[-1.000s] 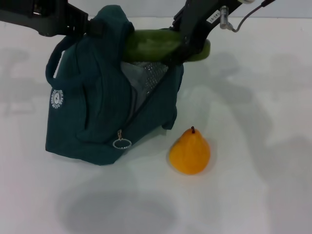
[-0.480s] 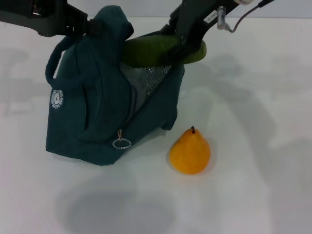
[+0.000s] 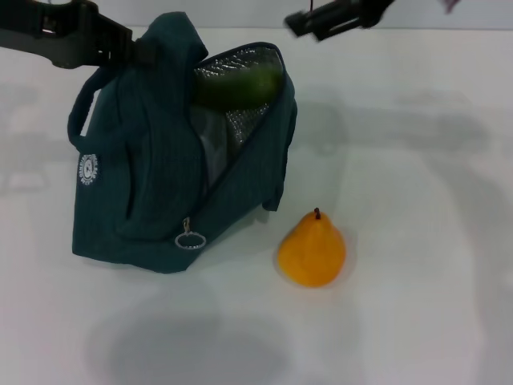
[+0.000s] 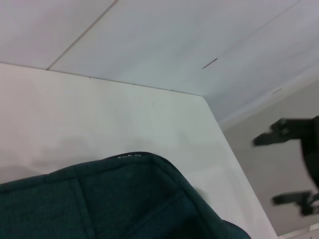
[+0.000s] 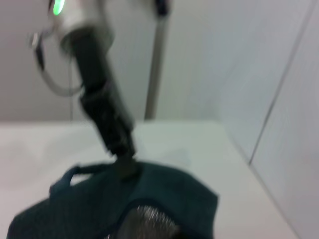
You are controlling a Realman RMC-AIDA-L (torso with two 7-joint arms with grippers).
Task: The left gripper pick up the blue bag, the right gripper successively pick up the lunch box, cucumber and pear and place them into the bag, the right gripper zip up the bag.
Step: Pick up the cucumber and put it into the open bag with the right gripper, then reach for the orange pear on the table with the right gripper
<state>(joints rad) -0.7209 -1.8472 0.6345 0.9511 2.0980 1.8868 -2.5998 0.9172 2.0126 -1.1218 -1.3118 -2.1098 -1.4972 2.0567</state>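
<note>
One dark teal-blue fabric lunch bag point(image 3: 152, 176) with silver foil lining, one smooth dark green cucumber point(image 3: 236, 84) (only partly showing inside the bag's open mouth), one orange-yellow pear point(image 3: 312, 250) with a short dark stem, and two black robot grippers: left gripper point(image 3: 128, 48), right gripper point(image 3: 309, 24).

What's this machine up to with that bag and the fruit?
The robot is packing a lunch bag. Its left gripper holds the blue bag up by its top so the mouth gapes open. The cucumber lies in the bag's opening against the silver lining. The right gripper is up to the right of the bag, open and empty. The pear stands on the white table beside the bag, not yet packed, and the zipper is undone.
</note>
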